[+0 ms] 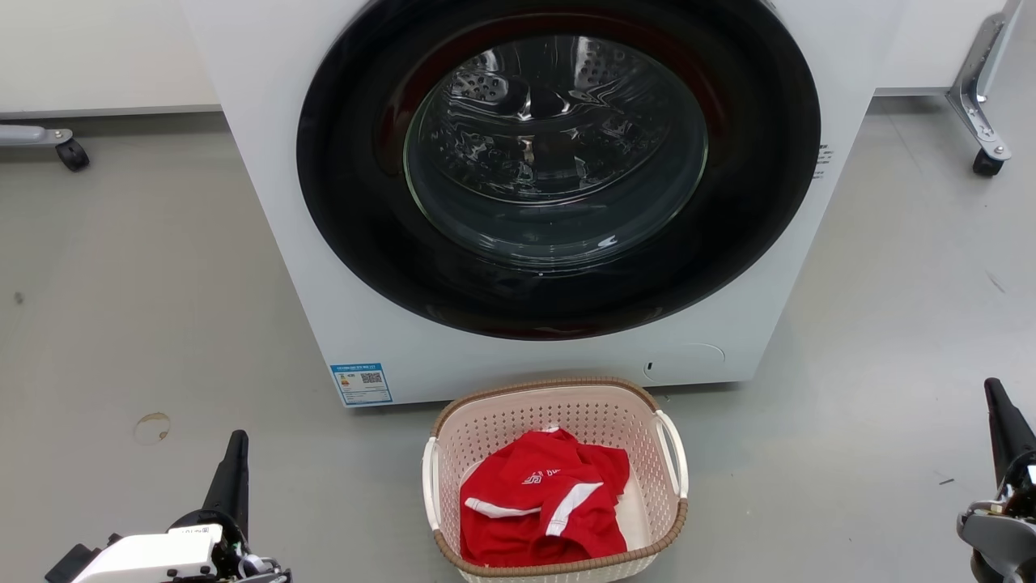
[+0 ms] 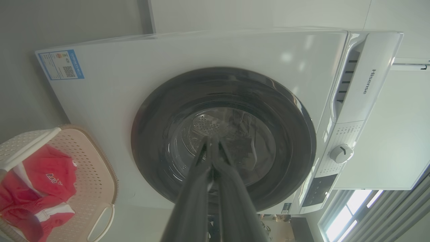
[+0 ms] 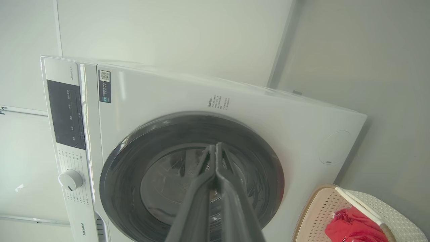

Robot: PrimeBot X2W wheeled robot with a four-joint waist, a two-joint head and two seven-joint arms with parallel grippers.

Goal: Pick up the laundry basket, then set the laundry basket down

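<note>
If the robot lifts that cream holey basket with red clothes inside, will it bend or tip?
Probably stays stiff: the cream perforated plastic basket has a firm-looking brown rim. Likely light, holding only red clothes. Lifted by one white loop handle, it might tilt.

Robot hardware in close-up: at seven o'clock in the head view, the left gripper (image 1: pixel 237 449) is tipped by a long black finger that tapers to a blunt point. Behind it a white, box-shaped housing (image 1: pixel 150 557) is marked with small dark lettering, too small to be read, and is edged by black fittings and a glimpse of silvery hardware (image 1: pixel 255 564). At four o'clock the right gripper (image 1: pixel 997 401) is shown with the same black tapering finger, backed by a glossy black part and a curved silver-grey metal bracket (image 1: pixel 995 530). In both wrist views the fingers (image 2: pixel 191 201) are seen rising from six o'clock as paired dark grey, matte blades that narrow toward their tips.
</note>
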